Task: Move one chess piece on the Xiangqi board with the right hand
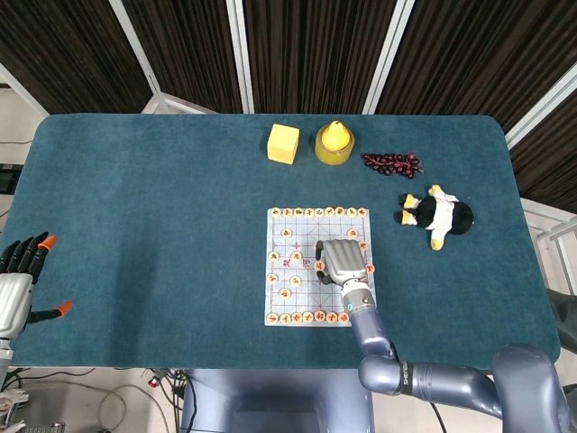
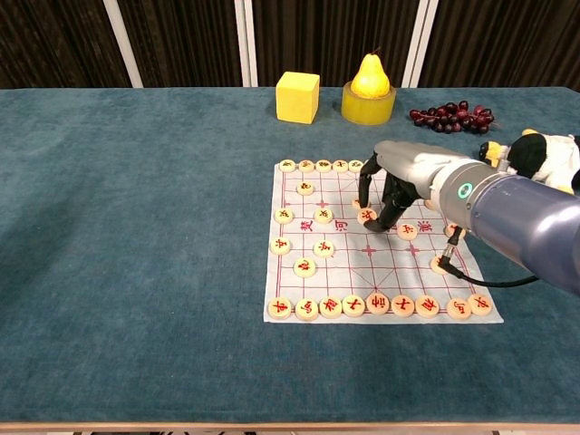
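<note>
Right hand [image 2: 391, 186] arches over the Xiangqi board [image 2: 313, 299], fingertips [image 2: 374, 224] pinching one chess piece [image 2: 366, 216] near the board's centre, slightly toward one o'clock. Over at nine o'clock, above the table's edge, the left hand [image 1: 16, 287] hangs with fingers spread, holding nothing.

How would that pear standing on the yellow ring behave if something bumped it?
The pear would probably tip: it stands upright on its rounded base atop the yellow ring, raised off the table. Its rounded body suggests it would then roll across the flat teal cloth.
</note>
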Motion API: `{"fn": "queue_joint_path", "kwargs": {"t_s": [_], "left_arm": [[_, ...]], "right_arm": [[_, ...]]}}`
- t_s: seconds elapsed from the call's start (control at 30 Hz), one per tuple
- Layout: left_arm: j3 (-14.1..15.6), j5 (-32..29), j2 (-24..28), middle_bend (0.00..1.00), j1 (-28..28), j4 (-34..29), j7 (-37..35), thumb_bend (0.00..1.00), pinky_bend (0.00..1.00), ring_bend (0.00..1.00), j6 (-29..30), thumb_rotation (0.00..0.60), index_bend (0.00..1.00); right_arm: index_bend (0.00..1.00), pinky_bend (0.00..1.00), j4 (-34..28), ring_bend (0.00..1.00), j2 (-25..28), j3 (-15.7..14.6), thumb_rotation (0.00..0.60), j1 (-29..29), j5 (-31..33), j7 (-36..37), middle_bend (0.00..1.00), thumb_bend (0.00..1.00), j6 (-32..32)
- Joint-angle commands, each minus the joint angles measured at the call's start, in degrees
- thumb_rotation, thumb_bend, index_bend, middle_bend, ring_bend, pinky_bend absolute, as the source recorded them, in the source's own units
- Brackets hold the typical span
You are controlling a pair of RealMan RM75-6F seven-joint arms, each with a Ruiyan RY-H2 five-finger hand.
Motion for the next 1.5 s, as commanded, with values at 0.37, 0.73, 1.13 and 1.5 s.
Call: {"fn": "queue_joint_path", "kwargs": {"t_s": [0.37, 0.73, 1.13, 1.5], "left_arm": [[-0.1, -0.3, -0.1, 0.0, 0.0, -0.2, 0.5, 0.0, 0.0, 0.0, -0.1, 0.6, 0.0], [-0.1, -0.4, 0.0, 0.0, -0.1, -0.2, 0.2, 0.0, 0.0, 0.0, -0.3, 0.6, 0.0], [0.0, -0.2, 0.1, 0.0, 0.0, -0.2, 0.0, 0.0, 0.0, 0.0, -0.1, 0.6, 0.0], [0.0, -0.2, 0.1, 0.0, -0.1, -0.3, -0.1, 0.0, 0.0, 0.0, -0.3, 0.6, 0.0]], "right_arm": [[0.57, 1.0, 2.3, 1.0, -1.4, -0.2, 0.6, 0.7, 1.5, -0.2, 1.0, 0.39, -1.0], [0.57, 1.0, 4.0, 1.0, -2.4, -0.6, 0.6, 0.8, 1.8, -0.2, 1.0, 0.39, -1.5], [0.57, 1.0, 4.9, 1.0, -3.1, -0.7, 0.6, 0.4, 0.9, 0.1, 1.0, 0.39, -0.6], [0.44, 1.0, 5.3, 1.0, -3.4, -0.8, 0.6, 0.1, 0.9, -0.4, 1.0, 0.39, -0.5]]}}
